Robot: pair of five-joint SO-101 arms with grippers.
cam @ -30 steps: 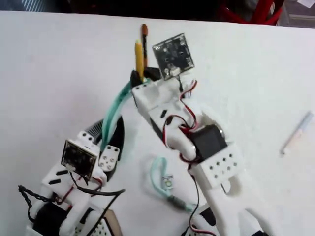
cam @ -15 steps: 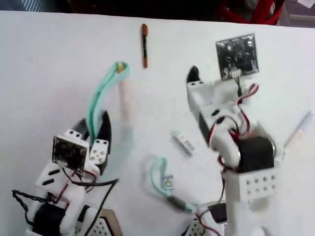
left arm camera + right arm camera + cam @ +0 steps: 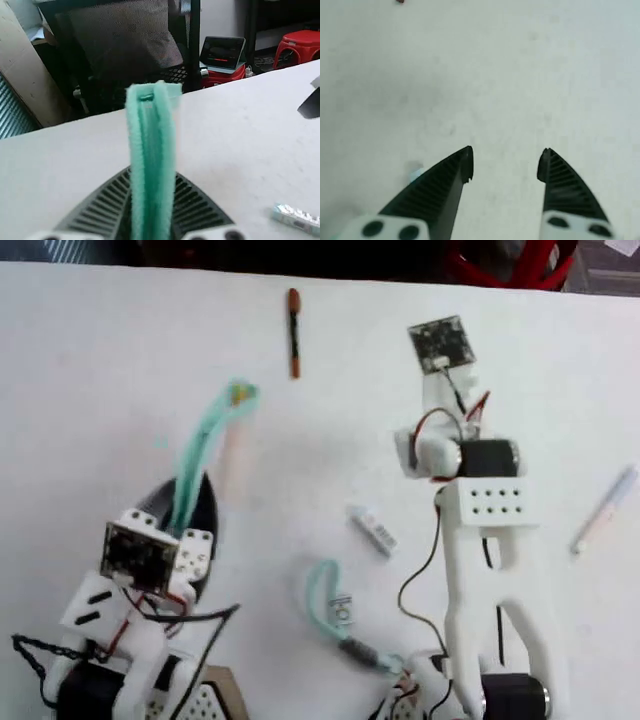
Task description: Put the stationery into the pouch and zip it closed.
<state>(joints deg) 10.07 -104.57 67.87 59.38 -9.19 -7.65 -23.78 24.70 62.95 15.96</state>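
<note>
High view: the pouch (image 3: pixel 208 430) was pinched at one end by the left gripper (image 3: pixel 188 498), probably to steady it for loading; a pen (image 3: pixel 293 332) lay well apart. Left wrist view: it was clamped edge-up. Right wrist view: the right gripper (image 3: pixel 505 159) was spread over the table (image 3: pixel 520 75), probably readied for picking.

Blurred pouch (image 3: pixel 203 440); contents indiscernible

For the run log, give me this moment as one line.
left gripper: shut on green pouch | right gripper: open over table | brown pen, small white item, pale pen: loose on table
</note>
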